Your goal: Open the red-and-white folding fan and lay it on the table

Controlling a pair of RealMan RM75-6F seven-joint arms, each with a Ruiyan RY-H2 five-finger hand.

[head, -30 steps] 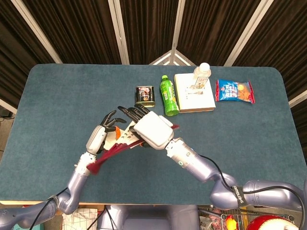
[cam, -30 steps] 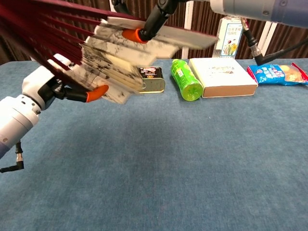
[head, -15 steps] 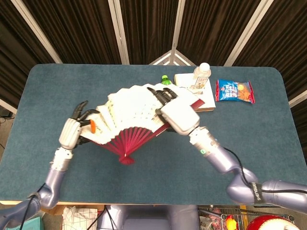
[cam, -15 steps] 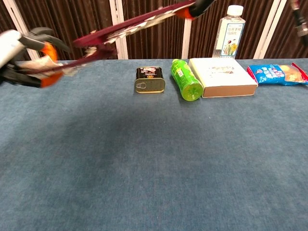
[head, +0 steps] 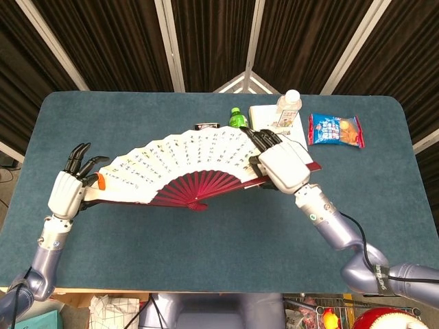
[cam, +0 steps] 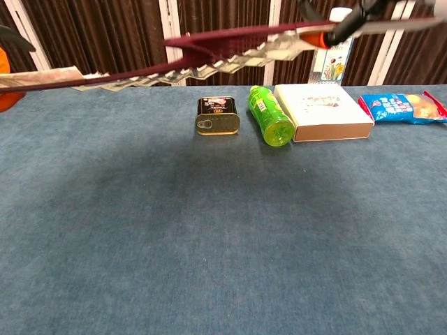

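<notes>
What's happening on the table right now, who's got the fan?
Both hands have it. The left hand holds one end rib and the right hand the other, with the red-and-white folding fan spread wide between them. The chest view shows it held in the air above the table, in front of the small tin and green bottle, so it has not been laid down yet.

table (cam: 140, 244) blue | on it: tin (cam: 218, 115), green btl (cam: 271, 116), box (cam: 321, 112), snack bag (cam: 403, 107)
</notes>
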